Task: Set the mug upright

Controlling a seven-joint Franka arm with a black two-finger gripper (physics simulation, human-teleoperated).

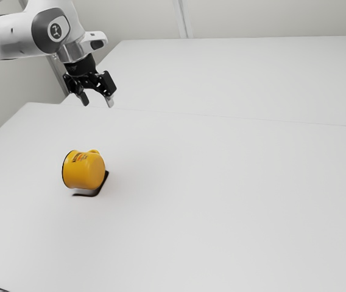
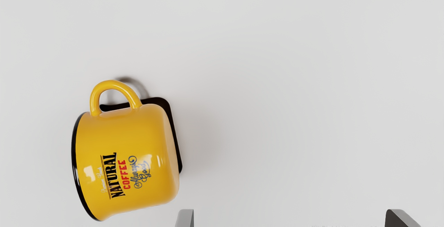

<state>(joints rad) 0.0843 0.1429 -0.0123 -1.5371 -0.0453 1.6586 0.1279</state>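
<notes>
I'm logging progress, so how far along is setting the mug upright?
Nothing looks done yet: the mug lies on its side, its black rim facing sideways. Nothing is in hand: the gripper hangs open above the table, apart from the mug. Left, most likely: grasp it, turn it bottom-down, release.

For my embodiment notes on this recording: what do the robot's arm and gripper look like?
The arm is white with rounded segments, a dark grey round cap bearing a light ring-shaped emblem, and a silvery section near the wrist. The gripper is black, with two fingers ending in grey tips.
</notes>
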